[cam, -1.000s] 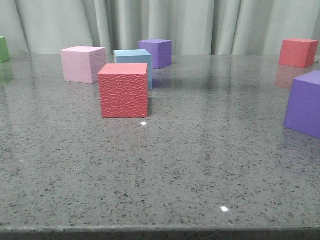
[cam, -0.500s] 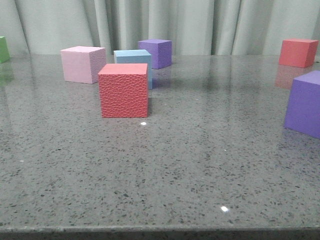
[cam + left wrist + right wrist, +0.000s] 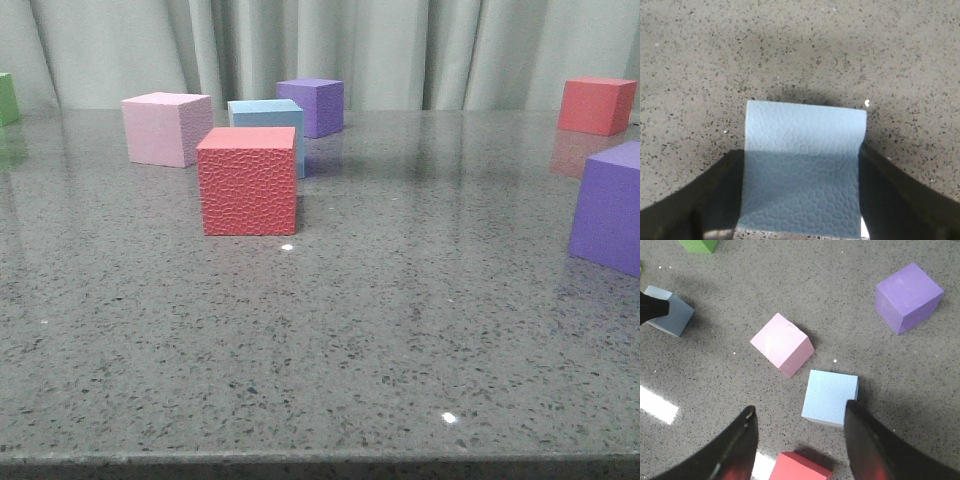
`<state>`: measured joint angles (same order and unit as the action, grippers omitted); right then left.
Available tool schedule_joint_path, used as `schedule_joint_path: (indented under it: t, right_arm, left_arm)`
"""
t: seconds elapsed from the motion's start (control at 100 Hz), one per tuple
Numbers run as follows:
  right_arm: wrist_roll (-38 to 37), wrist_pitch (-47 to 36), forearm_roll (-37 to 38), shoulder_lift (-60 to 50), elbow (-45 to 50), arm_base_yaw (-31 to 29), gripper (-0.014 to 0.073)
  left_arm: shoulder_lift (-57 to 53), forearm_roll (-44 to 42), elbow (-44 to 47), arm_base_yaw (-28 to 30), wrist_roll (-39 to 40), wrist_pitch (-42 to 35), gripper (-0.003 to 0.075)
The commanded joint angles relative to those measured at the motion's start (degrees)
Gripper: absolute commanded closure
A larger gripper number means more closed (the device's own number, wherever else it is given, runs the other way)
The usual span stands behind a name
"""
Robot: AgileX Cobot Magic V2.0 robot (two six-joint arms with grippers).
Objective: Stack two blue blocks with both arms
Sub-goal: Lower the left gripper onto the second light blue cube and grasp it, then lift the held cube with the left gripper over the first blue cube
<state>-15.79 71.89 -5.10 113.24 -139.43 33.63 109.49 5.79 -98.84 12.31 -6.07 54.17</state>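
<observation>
- One blue block (image 3: pixel 802 170) sits clamped between the left gripper (image 3: pixel 800 200) fingers, held by its flat side faces.
- The other blue block (image 3: pixel 268 118) is at the red cube's (image 3: pixel 248 180) 12 o'clock, with the pink cube (image 3: pixel 165 127) beside it.
- The right gripper (image 3: pixel 797 440) hangs partly open above that one, holding nothing.
- They're probably light foam, and the dimpled skin should grip fine; squeeze opposite faces.

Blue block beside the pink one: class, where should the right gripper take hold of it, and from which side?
Grip the blue block on two opposite flat side faces, coming straight down from above with the open right gripper. Its top is clear; the pink block and red block stand close.
</observation>
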Motion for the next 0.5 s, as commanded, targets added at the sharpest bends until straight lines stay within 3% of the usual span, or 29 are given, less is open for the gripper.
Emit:
schedule_joint_path:
  t: [0.0,0.27,0.49]
  right_arm:
    - [1.3,3.9,0.0,-3.4,-1.7,-0.1,0.0193]
    - [1.5,3.9,3.8,-4.2,-1.3,-0.1,0.0193]
    - [0.9,3.6,8.3,-8.9,5.5,-0.1,0.0193]
  left_arm:
    - [-2.8,0.3,-1.9,0.0,-0.2,-1.5,0.0372]
    - [-2.8,0.3,-3.1,0.0,-0.2,1.5,0.0385]
    - [-2.8,2.5,-8.2,0.0,-0.2,6.1,0.0385]
